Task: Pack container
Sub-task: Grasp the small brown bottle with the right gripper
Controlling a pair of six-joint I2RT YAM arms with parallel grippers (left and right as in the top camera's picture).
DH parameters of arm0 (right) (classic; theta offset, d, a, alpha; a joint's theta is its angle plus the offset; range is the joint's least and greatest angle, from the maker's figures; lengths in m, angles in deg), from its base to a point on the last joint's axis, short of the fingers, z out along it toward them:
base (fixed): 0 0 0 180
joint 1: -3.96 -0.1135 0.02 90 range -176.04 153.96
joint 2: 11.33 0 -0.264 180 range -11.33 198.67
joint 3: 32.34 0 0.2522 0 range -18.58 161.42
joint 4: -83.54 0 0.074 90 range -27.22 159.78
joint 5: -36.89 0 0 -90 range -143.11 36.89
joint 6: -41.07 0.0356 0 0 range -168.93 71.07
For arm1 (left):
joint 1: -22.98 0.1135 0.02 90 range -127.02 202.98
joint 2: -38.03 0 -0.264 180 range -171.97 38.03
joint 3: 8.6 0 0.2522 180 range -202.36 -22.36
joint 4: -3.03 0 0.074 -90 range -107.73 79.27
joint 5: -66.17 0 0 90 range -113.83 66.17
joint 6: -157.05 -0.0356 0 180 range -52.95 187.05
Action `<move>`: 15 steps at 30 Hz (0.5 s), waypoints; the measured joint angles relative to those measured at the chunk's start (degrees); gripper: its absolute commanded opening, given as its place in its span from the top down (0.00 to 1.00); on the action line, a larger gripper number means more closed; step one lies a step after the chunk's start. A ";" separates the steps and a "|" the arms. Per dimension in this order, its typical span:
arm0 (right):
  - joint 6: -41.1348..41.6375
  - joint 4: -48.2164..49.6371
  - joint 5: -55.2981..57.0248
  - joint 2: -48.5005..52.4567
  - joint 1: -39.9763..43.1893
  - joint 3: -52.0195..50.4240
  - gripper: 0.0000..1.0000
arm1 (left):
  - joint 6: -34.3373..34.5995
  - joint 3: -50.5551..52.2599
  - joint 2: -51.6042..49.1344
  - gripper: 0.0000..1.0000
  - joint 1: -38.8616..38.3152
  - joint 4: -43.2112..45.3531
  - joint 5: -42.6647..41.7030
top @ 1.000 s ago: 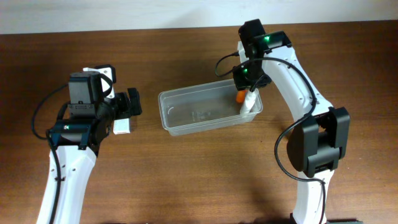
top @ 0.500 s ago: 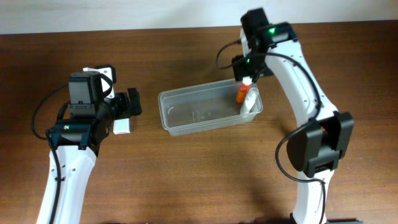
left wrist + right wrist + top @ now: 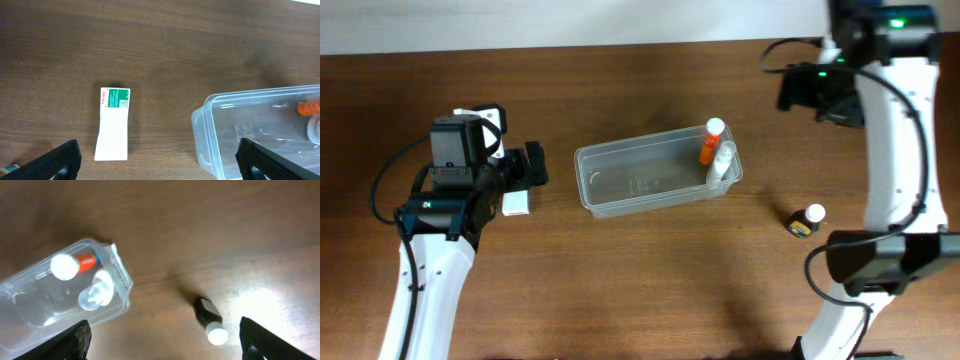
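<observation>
— So, where is the container (image 3: 620,186)?
— Mid-table, between the two arms, set at a slight slant.
— What does it hold?
— Two bottles stand at its right end: an orange bottle (image 3: 710,146) with a white cap, and a clear bottle (image 3: 722,165) just beside it.
— And the left gripper (image 3: 157,145)?
— Jaws spread wide, nothing between them. It hangs over the table left of the container, near a white box (image 3: 113,123) with a green label, which lies flat on the wood.
— The right gripper (image 3: 164,324)?
— Also spread and empty, over the far right of the table, well apart from the container. A dark bottle (image 3: 210,320) with a white cap sits on the table to the container's right, not touching it. I cannot tell whether it stands or lies.
</observation>
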 measured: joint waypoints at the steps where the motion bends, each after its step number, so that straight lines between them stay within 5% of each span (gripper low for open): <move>1: 0.00 -0.02 -0.79 -0.66 0.70 -0.92 0.11 | 0.00 0.00 0.00 0.00 0.00 -0.02 0.09; 15: 1.64 4.50 0.39 -24.96 2.54 -37.18 0.01 | -0.02 -0.11 0.00 0.00 0.00 -0.37 2.12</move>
